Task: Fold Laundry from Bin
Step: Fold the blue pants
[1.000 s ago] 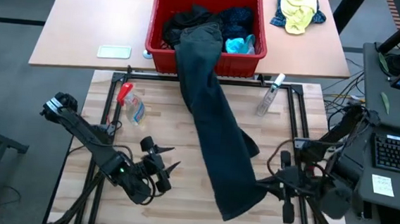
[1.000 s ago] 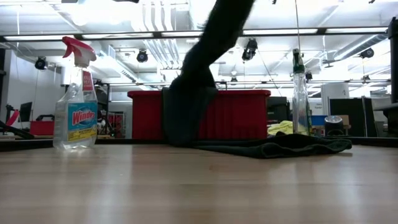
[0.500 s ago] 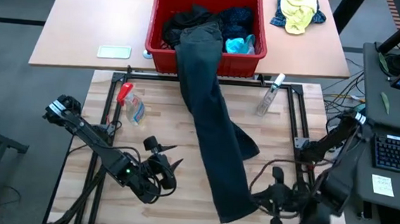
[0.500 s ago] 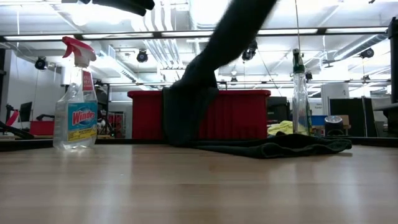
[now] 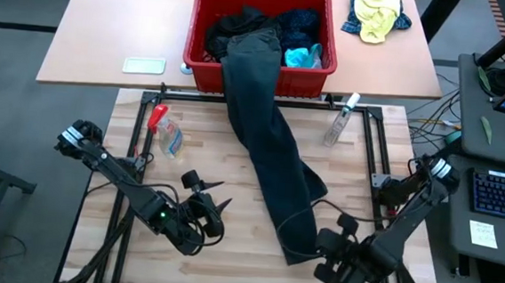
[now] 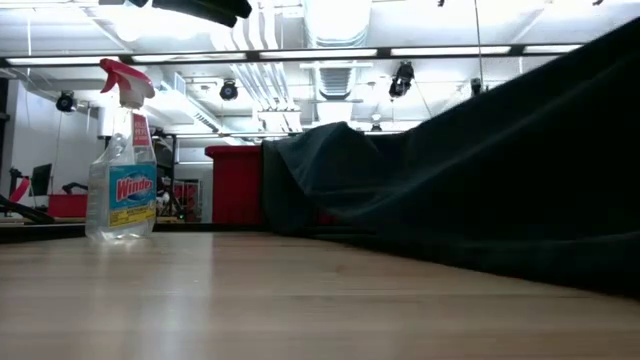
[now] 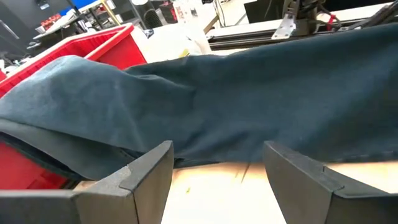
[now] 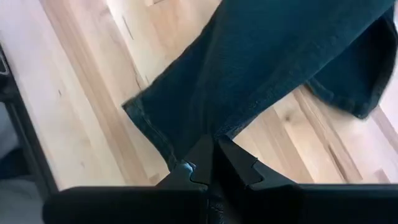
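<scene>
A long dark grey garment (image 5: 270,152) runs from the red bin (image 5: 306,81) over its near rim and across the wooden table toward the near edge. More dark and turquoise laundry (image 5: 300,29) lies in the bin. My right gripper (image 5: 327,252) is shut on the garment's near end. In the low view the garment (image 6: 480,180) spreads from the bin to the right. My left gripper (image 5: 217,209) stands open just left of the garment, pointing at it (image 7: 249,99), with nothing between its fingers. My right gripper pinches the edge of the garment's near end (image 8: 211,135) between its two shut fingers. The fingers slant down from the table's near right side. The cloth stretches away from them toward the bin, where its far end stays draped over the rim.
A Windex spray bottle (image 5: 166,134) lies on the left of the table and a clear bottle (image 5: 341,119) on the right. On the far table are a yellow-and-blue cloth bundle (image 5: 377,12) and a white flat object (image 5: 144,64). A desk with a keyboard (image 5: 503,190) stands at right.
My right gripper has gone down and toward the near edge, tipping to point more steeply down, still shut on the garment. The garment's near end has sunk low over the table and slackened; its far end has stayed on the bin.
</scene>
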`<move>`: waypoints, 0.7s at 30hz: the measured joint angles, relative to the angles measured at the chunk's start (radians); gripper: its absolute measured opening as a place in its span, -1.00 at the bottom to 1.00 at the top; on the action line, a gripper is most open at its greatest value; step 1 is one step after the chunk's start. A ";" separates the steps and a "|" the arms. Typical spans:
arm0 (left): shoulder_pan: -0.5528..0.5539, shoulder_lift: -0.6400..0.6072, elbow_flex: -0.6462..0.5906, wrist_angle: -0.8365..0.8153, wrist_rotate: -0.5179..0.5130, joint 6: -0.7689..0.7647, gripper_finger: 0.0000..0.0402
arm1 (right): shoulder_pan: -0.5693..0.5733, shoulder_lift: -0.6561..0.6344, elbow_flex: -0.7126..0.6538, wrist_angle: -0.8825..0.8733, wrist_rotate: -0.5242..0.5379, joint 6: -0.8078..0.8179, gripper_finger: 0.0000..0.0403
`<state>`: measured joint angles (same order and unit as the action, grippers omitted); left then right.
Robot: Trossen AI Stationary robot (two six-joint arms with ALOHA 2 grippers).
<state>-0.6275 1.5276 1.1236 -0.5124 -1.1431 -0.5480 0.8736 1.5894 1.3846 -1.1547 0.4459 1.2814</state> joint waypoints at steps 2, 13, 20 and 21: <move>0.011 0.000 0.000 0.003 0.000 0.011 0.15 | -0.010 -0.004 0.000 0.034 0.020 -0.050 -0.96; 0.051 0.001 0.000 0.071 0.000 0.149 0.15 | -0.014 -0.255 0.036 0.455 0.471 -0.654 -0.96; 0.051 0.001 0.000 0.356 0.035 0.624 0.15 | -0.083 -0.443 0.048 0.981 0.495 -1.280 -0.96; 0.053 0.001 0.000 0.383 0.036 0.688 0.15 | -0.099 -0.462 0.049 1.037 0.468 -1.337 -0.96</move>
<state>-0.5741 1.5284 1.1236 -0.1298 -1.1072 0.1398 0.7742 1.1273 1.4332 -0.1178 0.9135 -0.0557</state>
